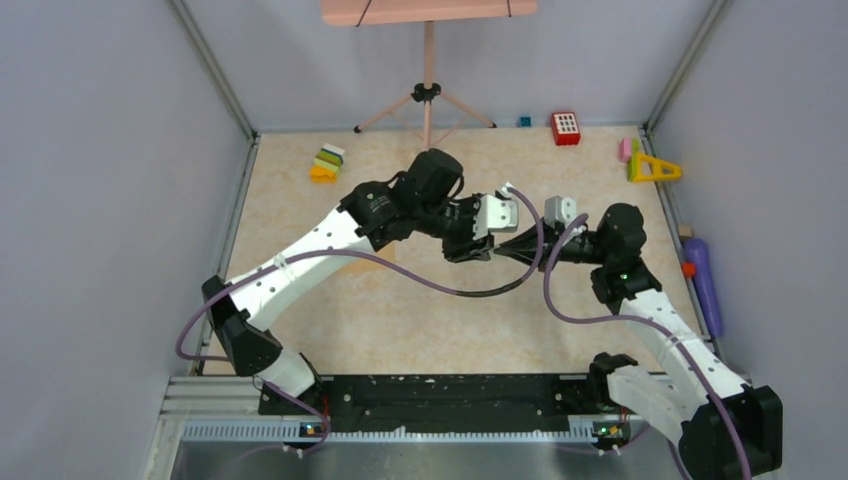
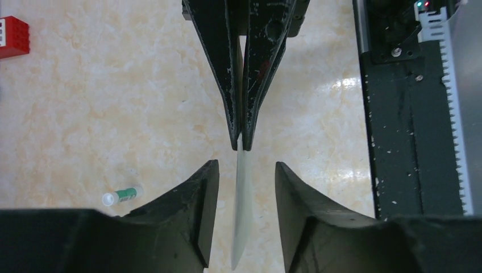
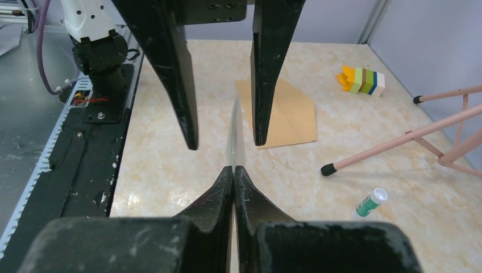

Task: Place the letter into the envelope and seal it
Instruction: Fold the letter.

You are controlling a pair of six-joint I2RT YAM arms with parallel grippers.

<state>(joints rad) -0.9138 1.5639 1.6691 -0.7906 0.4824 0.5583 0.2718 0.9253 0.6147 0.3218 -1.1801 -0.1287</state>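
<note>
Our right gripper (image 3: 233, 169) pinches the thin, pale cream paper letter (image 3: 234, 133) edge-on between closed black fingers, held up off the table. Our left gripper (image 2: 245, 166) stands parted around the same sheet, with a gap on each side. Beyond, we see the flat brown kraft-paper envelope (image 3: 290, 114) lying on the marbled tabletop (image 3: 170, 165), apart from the letter.

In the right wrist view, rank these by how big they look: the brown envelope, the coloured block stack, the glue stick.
1. brown envelope, largest even though partly hidden
2. coloured block stack
3. glue stick, nearer the camera yet still smallest
</note>
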